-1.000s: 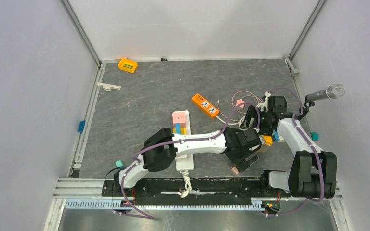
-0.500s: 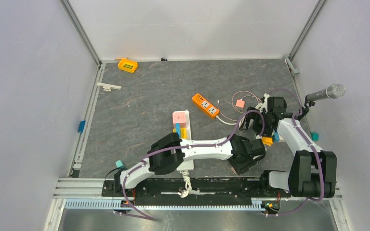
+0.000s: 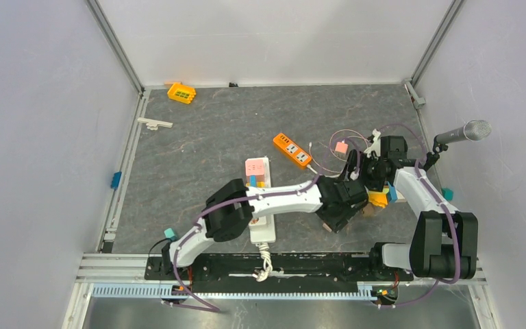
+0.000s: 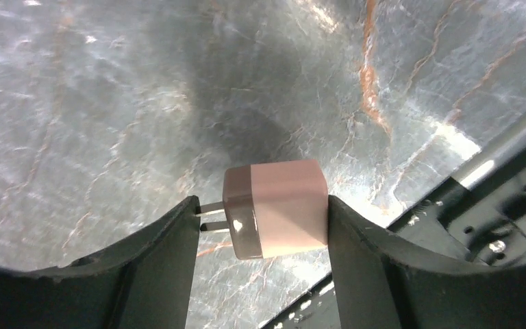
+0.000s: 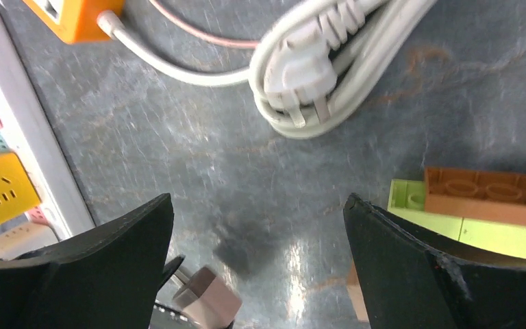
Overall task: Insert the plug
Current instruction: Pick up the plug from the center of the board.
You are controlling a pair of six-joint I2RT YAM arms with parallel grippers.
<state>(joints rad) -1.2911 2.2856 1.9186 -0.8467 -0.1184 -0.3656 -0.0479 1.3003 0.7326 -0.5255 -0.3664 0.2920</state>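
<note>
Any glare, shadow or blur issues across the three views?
Left wrist: glare streaks on the table, a dark shadow behind the plug, a small highlight on its brown end, and the plug is sharp. Right wrist: one glare spot on the table below centre, near fingers soft, cable sharp. Top external: even, diffuse light, with no hard shadows or glare.
</note>
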